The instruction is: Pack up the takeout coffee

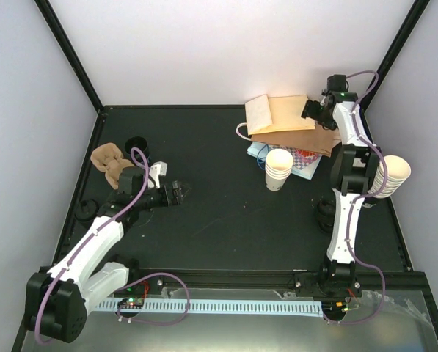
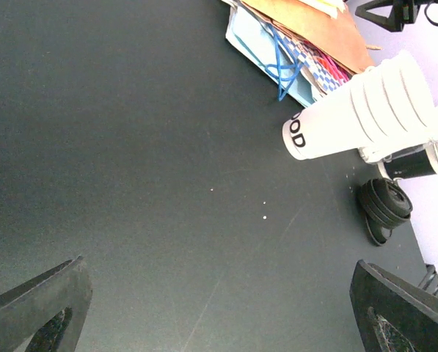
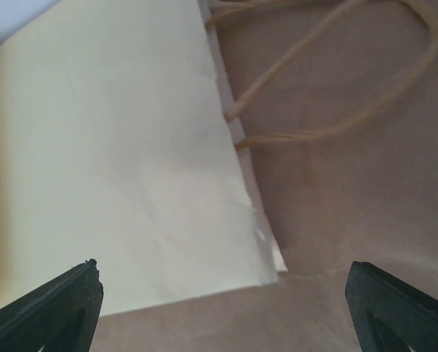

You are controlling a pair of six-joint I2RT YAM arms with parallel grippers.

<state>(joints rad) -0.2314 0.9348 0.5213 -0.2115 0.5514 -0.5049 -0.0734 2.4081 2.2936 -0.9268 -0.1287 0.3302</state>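
Observation:
No single takeout coffee cup can be picked out in any view. My left gripper (image 1: 180, 192) hovers open over bare black tabletop at the left-middle, and its dark fingertips (image 2: 35, 304) show at the bottom corners of the left wrist view with nothing between them. At the back right, my right gripper (image 1: 309, 110) is open above a pile of flat paper bags (image 1: 288, 114). The right wrist view shows a pale cream bag (image 3: 116, 169) lying on a brown bag with twisted paper handles (image 3: 329, 125); the jaws stand wide apart and hold nothing.
A nested stack of lidless cream cups (image 1: 279, 169) (image 2: 365, 110) stands in front of the bags. A second cup stack (image 1: 392, 174) is at the right edge. Black lids (image 1: 136, 143) (image 2: 384, 205) lie about, and a brown moulded cup carrier lies at the left. Blue-printed packets (image 2: 277, 51) lie under the bags.

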